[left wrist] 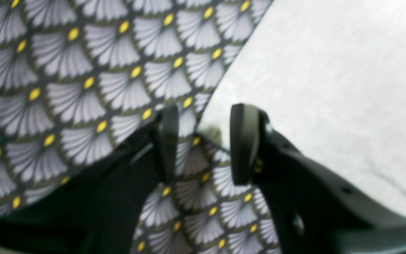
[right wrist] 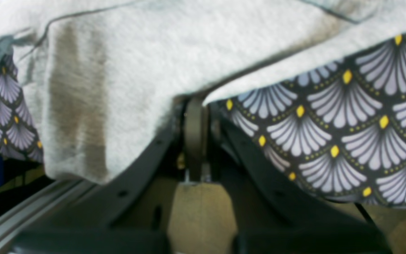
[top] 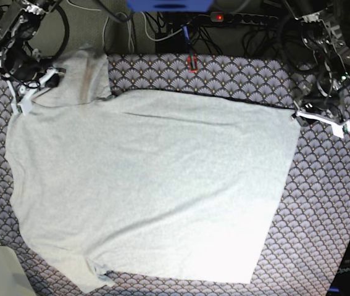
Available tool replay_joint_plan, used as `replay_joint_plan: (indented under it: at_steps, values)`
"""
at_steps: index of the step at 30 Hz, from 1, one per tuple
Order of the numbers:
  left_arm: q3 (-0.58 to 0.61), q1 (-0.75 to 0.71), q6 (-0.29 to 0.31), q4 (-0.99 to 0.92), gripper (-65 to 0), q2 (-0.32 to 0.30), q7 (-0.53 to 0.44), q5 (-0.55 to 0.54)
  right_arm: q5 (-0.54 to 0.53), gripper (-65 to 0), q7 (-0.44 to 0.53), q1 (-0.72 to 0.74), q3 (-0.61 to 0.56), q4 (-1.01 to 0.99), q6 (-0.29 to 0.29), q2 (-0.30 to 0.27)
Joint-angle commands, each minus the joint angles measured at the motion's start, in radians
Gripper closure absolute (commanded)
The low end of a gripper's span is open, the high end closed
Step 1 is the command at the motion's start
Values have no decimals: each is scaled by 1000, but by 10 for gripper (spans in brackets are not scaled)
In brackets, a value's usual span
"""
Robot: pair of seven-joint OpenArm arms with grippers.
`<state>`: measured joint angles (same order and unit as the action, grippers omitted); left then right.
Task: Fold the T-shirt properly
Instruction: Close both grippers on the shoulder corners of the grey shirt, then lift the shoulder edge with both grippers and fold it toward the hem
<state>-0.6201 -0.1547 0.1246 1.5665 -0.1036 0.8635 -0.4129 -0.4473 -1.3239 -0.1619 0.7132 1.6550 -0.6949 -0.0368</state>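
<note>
Spread flat across the tablecloth (top: 323, 203), plain side up: T-shirt (top: 150, 191), filling most of the base view. At its far corner on the base view's right, left gripper (left wrist: 203, 144) with jaws apart over the shirt's edge, the corner between them. At the sleeve on that view's left, right gripper (right wrist: 195, 116) pinched closed on the shirt's fabric.

My left wrist view was blurred mainly at the fingers. The T-shirt (right wrist: 125, 70) hid the right gripper's (right wrist: 194, 106) fingertips.
</note>
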Motion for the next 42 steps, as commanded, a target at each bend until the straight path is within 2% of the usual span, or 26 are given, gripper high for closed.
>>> replay_joint_plan:
  at_steps: [1, 13, 21, 28, 30, 34, 38, 42]
  values:
    - [-4, 5, 2, 15, -242, -11, -14, -8, 21, -10, -16, -3, 3, 7, -3, -16]
    - [-5, 34, 7, -90, -242, -11, -17, -8, 21, -10, -16, -12, 3, 7, -3, -21]
    - [-4, 25, 8, -79, -242, 46, -10, -10, 21, -10, -16, -15, 3, 7, -3, -21]
    - [-2, 24, 8, -88, -238, 63, -8, -10, 21, -7, -16, -15, 3, 7, -3, -21]
    - [-2, 24, 8, -88, -210, 60, -8, -10, 21, -6, -16, -15, 3, 7, -3, -21]
    - [-5, 24, 8, -88, 0, 54, -8, -10, 21, -6, -15, -15, 1, 7, -3, -45]
    - [-8, 11, 8, -77, -7, 52, -7, -10, 21, -9, -15, -14, 1, 7, -3, -77]
    - [-5, 2, 8, -54, -5, 52, -7, -10, 21, -11, -15, -15, 7, 7, -3, -82]
